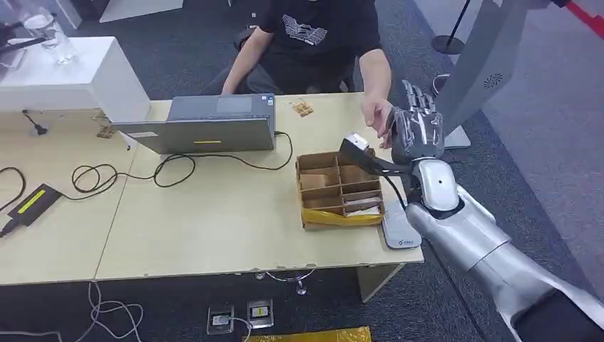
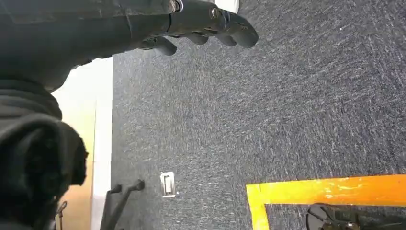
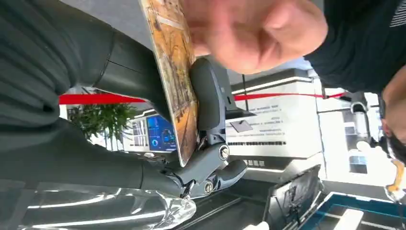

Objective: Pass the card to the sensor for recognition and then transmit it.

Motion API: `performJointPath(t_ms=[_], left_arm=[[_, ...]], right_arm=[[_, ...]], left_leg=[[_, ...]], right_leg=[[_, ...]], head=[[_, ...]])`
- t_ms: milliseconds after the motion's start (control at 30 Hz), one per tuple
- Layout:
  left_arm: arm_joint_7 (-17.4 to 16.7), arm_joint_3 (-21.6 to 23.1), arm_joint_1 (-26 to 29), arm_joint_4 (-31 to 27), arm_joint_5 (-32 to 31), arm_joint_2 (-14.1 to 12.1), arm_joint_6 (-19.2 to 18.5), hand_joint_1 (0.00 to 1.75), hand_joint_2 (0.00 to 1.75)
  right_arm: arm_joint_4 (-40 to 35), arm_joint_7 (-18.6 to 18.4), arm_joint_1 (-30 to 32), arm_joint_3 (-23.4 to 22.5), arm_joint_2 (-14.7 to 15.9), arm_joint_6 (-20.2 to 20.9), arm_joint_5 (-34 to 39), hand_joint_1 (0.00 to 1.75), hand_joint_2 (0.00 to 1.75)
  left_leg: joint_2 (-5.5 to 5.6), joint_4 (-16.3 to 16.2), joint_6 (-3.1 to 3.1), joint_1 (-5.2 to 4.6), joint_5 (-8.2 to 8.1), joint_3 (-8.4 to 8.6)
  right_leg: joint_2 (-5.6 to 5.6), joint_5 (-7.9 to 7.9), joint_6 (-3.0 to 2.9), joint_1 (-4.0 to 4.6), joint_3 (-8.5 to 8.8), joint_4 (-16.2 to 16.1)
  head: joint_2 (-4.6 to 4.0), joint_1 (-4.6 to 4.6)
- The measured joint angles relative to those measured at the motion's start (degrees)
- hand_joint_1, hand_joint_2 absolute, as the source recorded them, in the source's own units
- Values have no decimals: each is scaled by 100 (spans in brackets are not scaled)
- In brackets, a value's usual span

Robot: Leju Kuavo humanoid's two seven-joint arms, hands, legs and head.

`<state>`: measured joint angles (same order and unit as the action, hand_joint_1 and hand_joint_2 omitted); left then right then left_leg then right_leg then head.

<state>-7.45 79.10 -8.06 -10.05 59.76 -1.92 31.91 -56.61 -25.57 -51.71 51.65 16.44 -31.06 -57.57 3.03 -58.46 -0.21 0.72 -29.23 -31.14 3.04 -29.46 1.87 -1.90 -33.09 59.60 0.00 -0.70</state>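
Observation:
My right hand [image 1: 417, 130] is raised past the table's right end, palm toward the seated person. In the right wrist view that hand [image 3: 201, 158] pinches an orange patterned card [image 3: 174, 72] between thumb and fingers. A person's hand [image 3: 249, 33] grips the card's other end; the same hand [image 1: 377, 117] reaches up to my palm in the head view. The flat grey-white sensor lies on the table, just left of my forearm. My left hand [image 2: 201, 21] hangs over grey carpet, holding nothing, fingers loosely bent.
A cardboard box with compartments [image 1: 338, 189] sits by the sensor on the wooden table [image 1: 214, 228]. A grey laptop [image 1: 206, 125] and black cables [image 1: 128, 174] lie further left. A small patterned card [image 1: 302, 108] lies near the far edge. Yellow tape [image 2: 330, 189] marks the floor.

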Motion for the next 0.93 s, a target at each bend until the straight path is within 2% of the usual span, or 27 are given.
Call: performJointPath(t_ms=[33, 67, 100, 133, 167, 200, 233, 267, 300, 333, 367, 667, 800, 933], left_arm=[[0, 15, 0, 0, 7, 2, -4, 0, 0], [-2, 17, 0, 0, 9, 4, -4, 0, 0], [-2, 17, 0, 0, 13, 4, -4, 0, 0], [-9, 17, 0, 0, 15, 9, -4, 0, 0], [-22, 17, 0, 0, 17, 11, -4, 0, 0], [-39, 17, 0, 0, 20, 11, -2, 0, 0], [-52, 20, 0, 0, 22, 13, 2, 0, 0], [-59, 20, 0, 0, 24, 13, 7, 0, 0], [-63, 20, 0, 0, 28, 15, 9, 0, 0], [-72, 20, 0, 0, 42, 15, 13, 0, 0], [-77, 20, 1, 0, 44, 15, 18, 0, 0], [-76, 20, 1, 0, 107, 17, 28, 0, 0], [-77, 20, 2, 0, 153, 17, 28, 0, 0], [-77, 20, 6, 0, 223, 17, 33, 0, 0]], right_arm=[[72, 4, -14, 0, -18, -7, -9, 175, 175], [144, 11, -24, 0, -44, -18, -13, 159, 175], [192, 26, -25, 0, -50, -28, -13, 87, 175], [238, 54, -26, 0, -63, -54, -17, 84, 175], [286, 68, -29, 0, -81, -88, -17, 115, 175], [356, 94, -34, 0, -96, -127, -17, 133, 175], [430, 114, -39, 0, -118, -157, -15, 140, 175], [485, 127, -40, 0, -138, -186, -9, 91, 175], [529, 140, -39, 0, -144, -203, 0, 70, 175], [566, 162, -41, 0, -162, -219, 4, 16, 175], [646, 175, -43, 0, -186, -236, 2, 0, 175], [990, 79, -54, -11, -273, -455, -177, 0, 175], [1073, 70, -75, -70, -269, -343, -43, 0, 175], [1141, 46, -123, -225, -166, -146, 427, 0, 175]], left_leg=[[0, 0, 0, 0, 0, 0], [0, 0, 0, 0, 0, 1], [0, 0, 0, 0, 0, 1], [-1, 0, 0, 0, 0, 0], [-1, 0, 0, 0, 0, 1], [-2, 0, 0, 0, 0, 1], [-2, 0, 0, 0, 0, 1], [-2, 0, 0, 0, 0, 1], [1, 0, 0, 0, 0, 0], [3, 0, 0, 0, 0, 0], [3, 0, 0, 0, 0, 0], [1, 0, 0, 0, 0, 0], [1, 0, 0, 0, 0, 3], [2, -1, 0, -1, 0, 3]], right_leg=[[0, 0, 0, 0, 0, 0], [0, 0, 0, 0, 0, 0], [0, 0, 0, 0, 0, 0], [0, 0, 0, 0, 1, 0], [0, 0, 0, 0, 1, 0], [1, 0, 0, 0, 1, 0], [1, 0, 0, 0, 1, 0], [1, 0, 0, 0, 1, 0], [0, 0, 0, 0, 1, 0], [0, 0, 0, 0, 1, 0], [1, 0, 0, 0, 1, 0], [1, 0, 0, 0, -1, 0], [2, 0, 0, 0, -1, 0], [1, 0, 0, -1, 0, 0]], head=[[0, 2], [0, 0], [0, 2], [0, 2], [0, 0], [0, 0], [0, 2], [0, 0], [0, 0], [0, 0], [0, 0], [0, 2], [0, 0], [0, 0]])
